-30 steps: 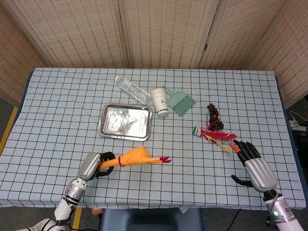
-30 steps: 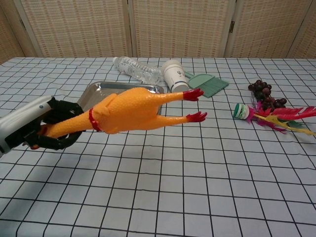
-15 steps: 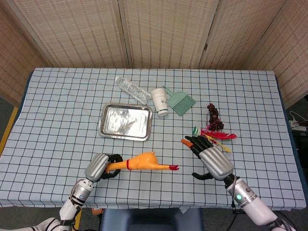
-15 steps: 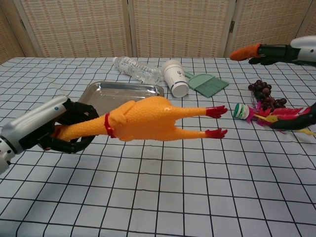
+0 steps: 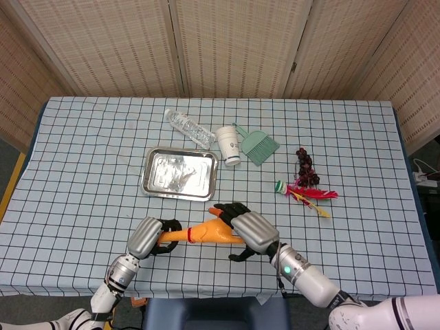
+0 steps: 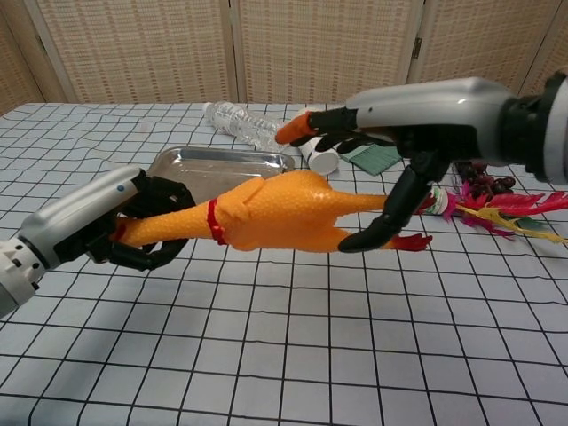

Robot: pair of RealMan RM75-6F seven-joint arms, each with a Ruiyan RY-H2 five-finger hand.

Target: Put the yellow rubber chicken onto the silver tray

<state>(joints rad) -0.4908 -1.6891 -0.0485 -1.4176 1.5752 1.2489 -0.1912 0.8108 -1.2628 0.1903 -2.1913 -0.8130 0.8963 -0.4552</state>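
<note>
The yellow rubber chicken (image 5: 205, 234) (image 6: 275, 213) hangs level above the table's front edge, head end to the left, red feet to the right. My left hand (image 5: 148, 237) (image 6: 111, 222) grips its neck. My right hand (image 5: 249, 230) (image 6: 417, 124) hovers at the chicken's leg end with fingers spread above the body and the thumb on the near side of the legs, not closed on it. The silver tray (image 5: 180, 173) (image 6: 200, 169) lies on the cloth behind the chicken and holds nothing.
Behind the tray lie a clear water bottle (image 5: 188, 127), a tipped white cup (image 5: 229, 144) and a green dustpan brush (image 5: 260, 148). Dark grapes (image 5: 304, 167) and a feathered shuttlecock toy (image 5: 306, 192) sit at the right. The checked cloth covers the table.
My right hand swept from the table's front right corner leftward to the chicken's leg end. My left hand carried the chicken a little to the right.
</note>
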